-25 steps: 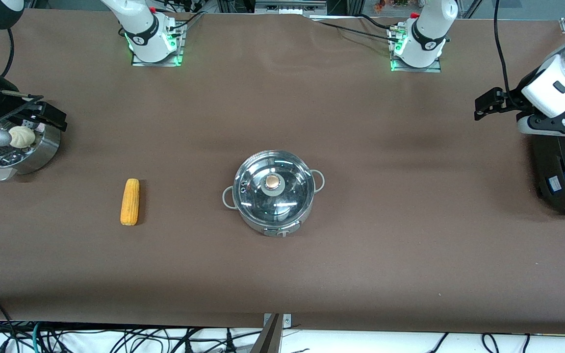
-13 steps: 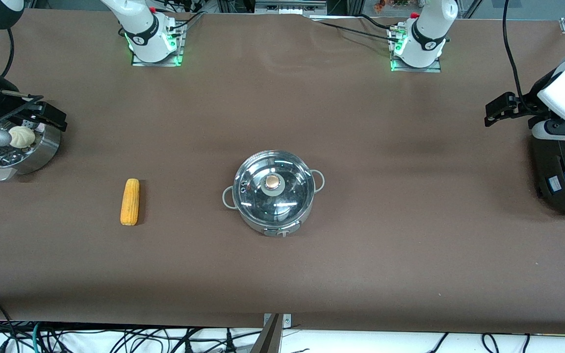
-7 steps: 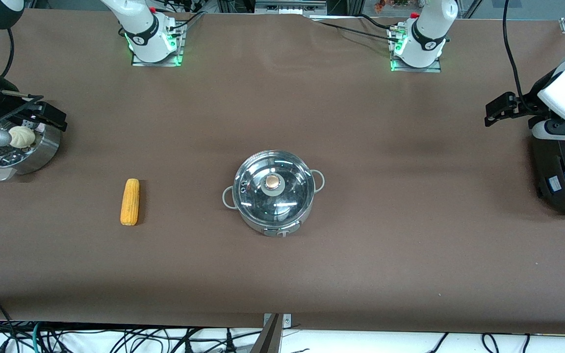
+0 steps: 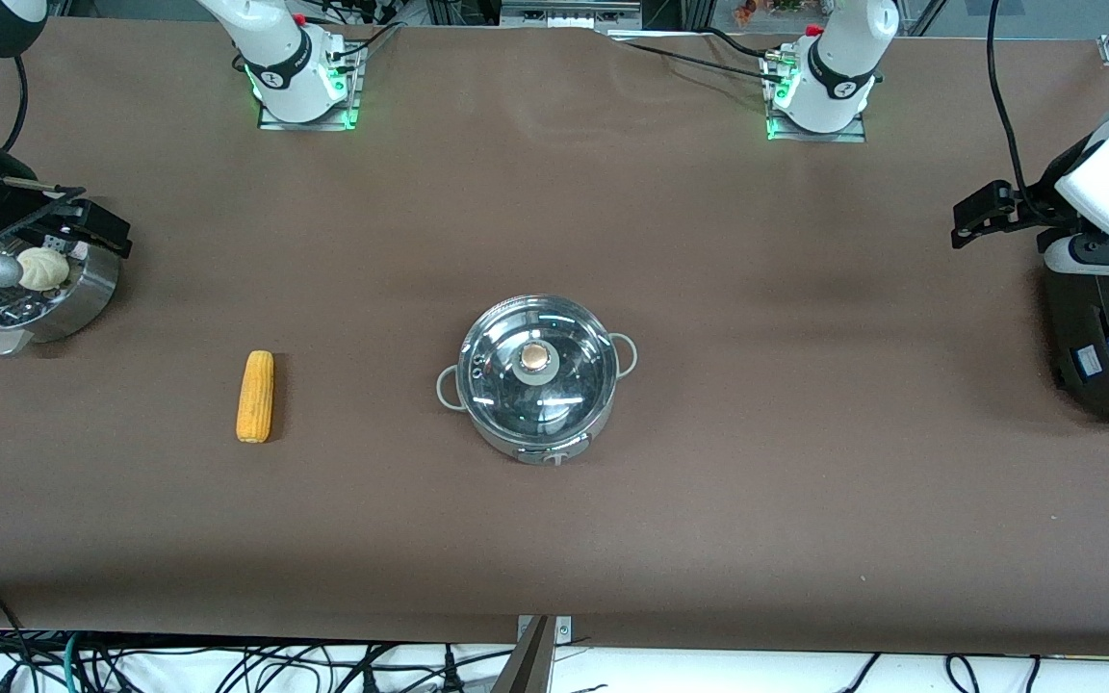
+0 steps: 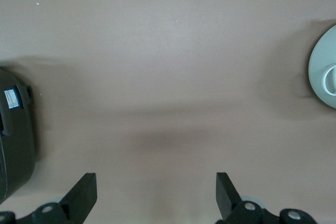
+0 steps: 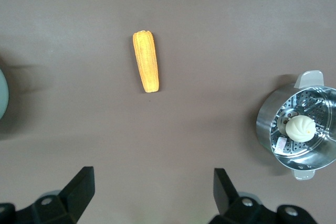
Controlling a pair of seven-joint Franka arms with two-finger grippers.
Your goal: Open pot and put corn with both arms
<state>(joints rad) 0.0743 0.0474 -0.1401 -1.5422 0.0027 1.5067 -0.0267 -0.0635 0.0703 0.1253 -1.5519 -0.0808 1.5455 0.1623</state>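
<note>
The steel pot (image 4: 535,380) sits mid-table, glass lid (image 4: 534,364) on; its copper knob (image 4: 536,357) is the small, slick hold. The stiff, light corn cob (image 4: 255,396) lies at its three o'clock. Left gripper (image 5: 156,192) and right gripper (image 6: 152,190) hang wide open, empty.

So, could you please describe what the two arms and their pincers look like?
Both arms are glossy white with black joint bands. Each stands on a metal base plate lit by green lights, with a red fitting and black cables at the foot. The left pincer and right pincer are black, each with two flat, wedge-shaped fingers and small pale screw heads on the body behind them.
</note>
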